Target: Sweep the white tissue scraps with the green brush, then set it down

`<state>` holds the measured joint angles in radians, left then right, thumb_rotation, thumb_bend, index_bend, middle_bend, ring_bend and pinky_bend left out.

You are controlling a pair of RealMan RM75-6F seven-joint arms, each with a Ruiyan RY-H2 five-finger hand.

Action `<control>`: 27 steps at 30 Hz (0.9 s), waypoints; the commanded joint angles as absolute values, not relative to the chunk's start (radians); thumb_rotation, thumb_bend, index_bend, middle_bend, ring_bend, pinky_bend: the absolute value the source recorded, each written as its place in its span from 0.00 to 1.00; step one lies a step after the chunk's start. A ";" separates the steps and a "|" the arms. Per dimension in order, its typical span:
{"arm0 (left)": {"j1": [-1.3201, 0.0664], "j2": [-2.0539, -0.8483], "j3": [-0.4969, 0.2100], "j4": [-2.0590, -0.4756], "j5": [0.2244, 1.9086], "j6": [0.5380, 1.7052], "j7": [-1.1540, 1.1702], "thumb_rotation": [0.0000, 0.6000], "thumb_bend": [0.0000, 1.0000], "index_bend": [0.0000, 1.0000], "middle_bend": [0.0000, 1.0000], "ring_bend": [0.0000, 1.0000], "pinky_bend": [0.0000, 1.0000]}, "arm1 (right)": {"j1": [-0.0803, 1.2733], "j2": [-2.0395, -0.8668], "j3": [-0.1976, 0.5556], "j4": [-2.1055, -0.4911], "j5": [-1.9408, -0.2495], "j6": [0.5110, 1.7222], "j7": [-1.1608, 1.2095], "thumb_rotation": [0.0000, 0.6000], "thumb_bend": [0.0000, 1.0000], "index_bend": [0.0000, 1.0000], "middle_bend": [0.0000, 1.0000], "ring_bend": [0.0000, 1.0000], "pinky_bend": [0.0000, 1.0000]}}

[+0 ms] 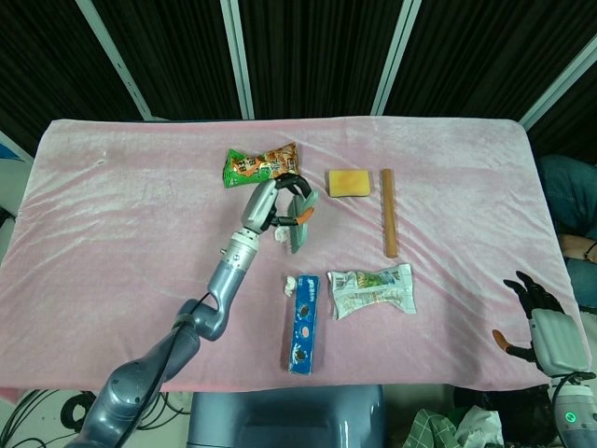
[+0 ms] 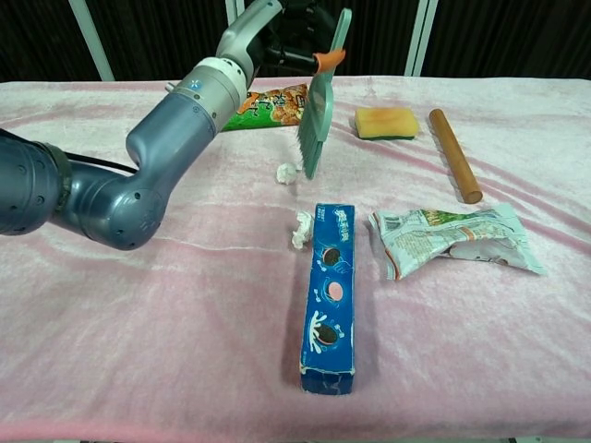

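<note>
My left hand (image 1: 269, 203) (image 2: 288, 29) grips the handle of the green brush (image 1: 298, 224) (image 2: 318, 113) and holds it upright, bristles down just above the pink cloth. One white tissue scrap (image 1: 280, 237) (image 2: 287, 173) lies right beside the bristles on their left. A second scrap (image 1: 289, 283) (image 2: 301, 229) lies against the upper left corner of the blue cookie box (image 1: 303, 323) (image 2: 332, 295). My right hand (image 1: 541, 320) hangs off the table's near right corner with fingers apart, holding nothing.
A green-orange snack bag (image 2: 268, 104) lies behind the brush. A yellow sponge (image 2: 385, 122) and a wooden rod (image 2: 454, 154) are at the back right. A crumpled wrapper (image 2: 452, 238) lies right of the cookie box.
</note>
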<state>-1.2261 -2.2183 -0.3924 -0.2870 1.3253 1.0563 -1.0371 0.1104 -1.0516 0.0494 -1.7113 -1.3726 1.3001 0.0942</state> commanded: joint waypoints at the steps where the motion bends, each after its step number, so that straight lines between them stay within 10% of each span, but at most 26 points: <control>1: -1.232 -2.238 -0.428 -0.327 1.303 1.141 -1.121 1.00 0.37 0.71 0.70 0.31 0.42 | 0.110 -1.051 0.050 -1.711 -1.372 1.301 0.096 1.00 0.20 0.18 0.04 0.10 0.16; 27: -1.104 -2.047 -0.205 -0.426 1.431 0.978 -0.885 1.00 0.37 0.72 0.71 0.33 0.41 | 0.110 -1.052 0.050 -1.715 -1.370 1.301 0.086 1.00 0.20 0.18 0.04 0.10 0.16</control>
<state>-1.0990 -2.0386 -0.2057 -0.4317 1.4316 0.9863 -0.8839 0.1097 -1.0524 0.0498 -1.7148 -1.3701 1.3012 0.0860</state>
